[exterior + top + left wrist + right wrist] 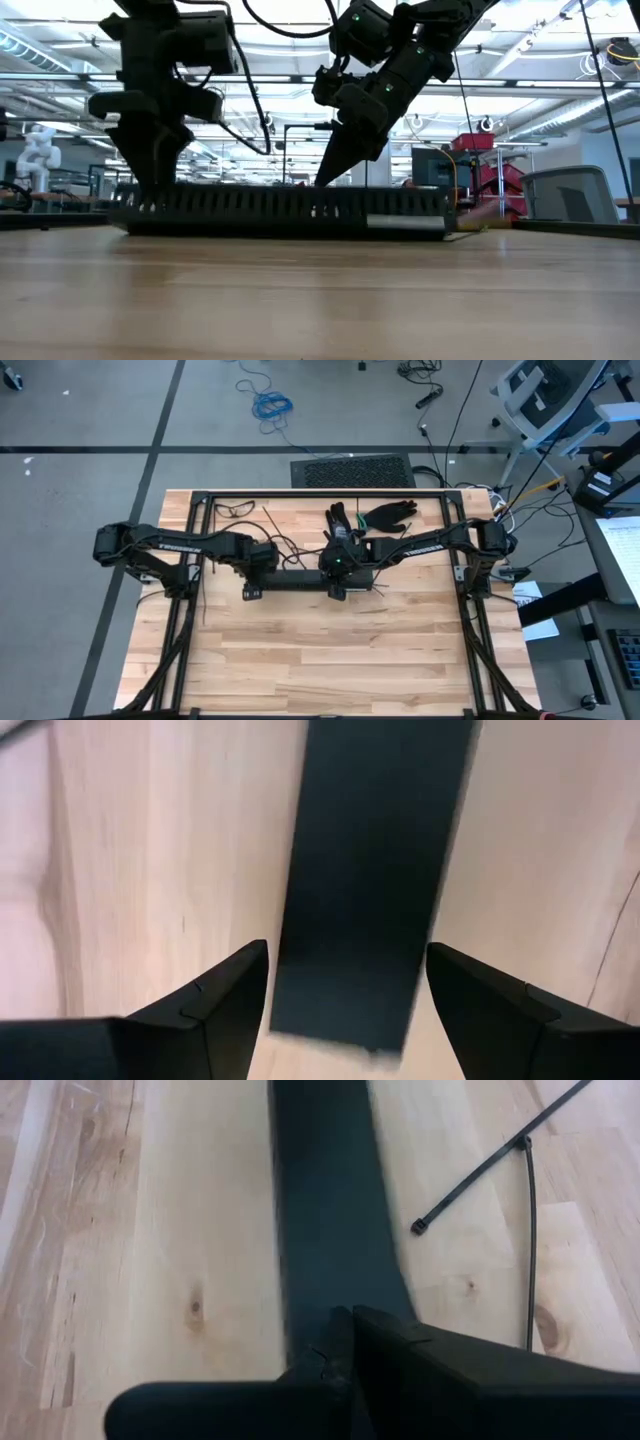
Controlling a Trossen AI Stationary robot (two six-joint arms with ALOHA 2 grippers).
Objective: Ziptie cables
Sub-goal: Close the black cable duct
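- We judge the task barely begun: no bundle is tied in any view, and both arms are busy at the rail, not at the cables
- The table (pixel 330 660) fills the lower half of the high view: pale wood planks with visible grain and knots, framed by black bars
- The long black slotted rail (pixel 280 210) lies across the middle of the low view, matte, its side cut into a row of narrow teeth
- The left gripper (pixel 345 1010) sits at the bottom of its wrist view with its flat dark fingers spread either side of the rail's end; we cannot tell whether they touch it
- The right gripper (pixel 345 1345) is at the bottom centre of its wrist view, closed to a point, tip down on the rail's top
- The zipties (pixel 500 1165) lie loose in the upper right of the right wrist view: thin, stiff, dark strips, one with a small square head
- The cables (pixel 385 592) show as thin dark strands just left of centre in the high view, with a green strand beside the right gripper
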